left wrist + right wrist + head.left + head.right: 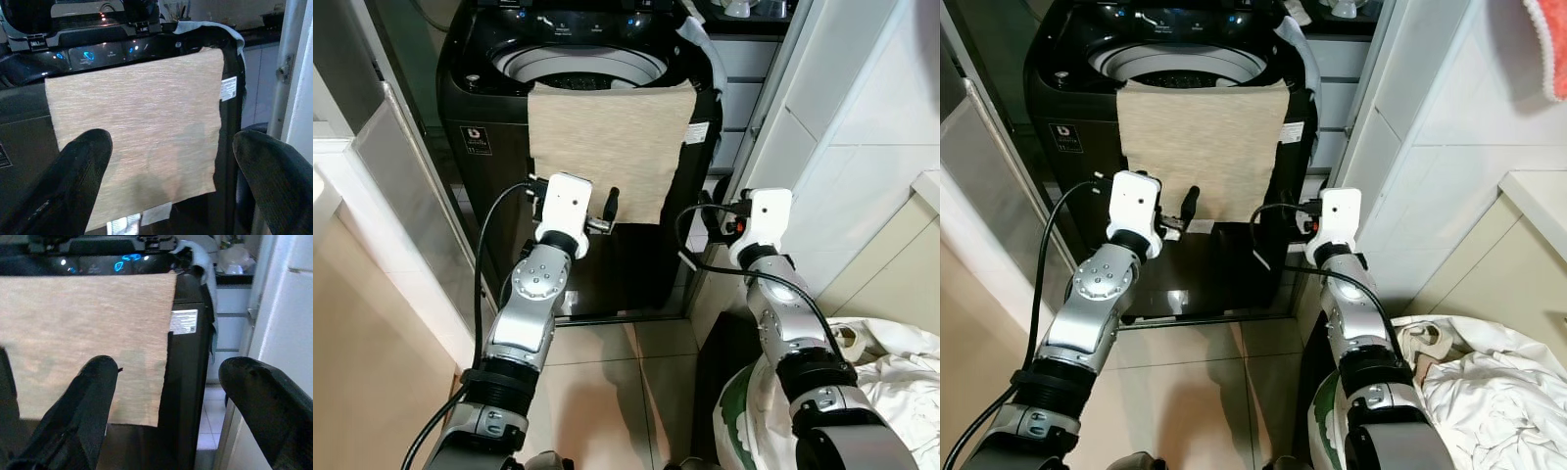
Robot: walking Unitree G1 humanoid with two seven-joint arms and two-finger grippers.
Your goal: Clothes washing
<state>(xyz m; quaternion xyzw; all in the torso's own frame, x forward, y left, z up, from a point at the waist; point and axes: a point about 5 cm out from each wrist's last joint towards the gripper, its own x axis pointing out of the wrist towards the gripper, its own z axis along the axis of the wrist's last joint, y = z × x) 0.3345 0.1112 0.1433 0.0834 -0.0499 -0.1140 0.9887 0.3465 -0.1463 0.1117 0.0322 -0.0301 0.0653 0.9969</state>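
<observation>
You are looking at a home laundry corner. A black top-loading washing machine (578, 127) stands open on a glossy tiled floor (607, 392), a beige cloth (607, 142) over its front rim. Right of the machine stand white tiled walls (842, 117), with a heap of white laundry (1489, 392) below.

Glossy beige tiled floor (607, 372), white wall (862, 117) (right side), grey cabinet drawers (739, 69)

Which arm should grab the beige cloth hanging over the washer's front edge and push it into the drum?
Left, probably. The left end effector is open in front of the beige rectangular cloth, near its lower edge. The right end effector, also open, sits off the cloth's right side, beside the black top-loading washing machine.
</observation>
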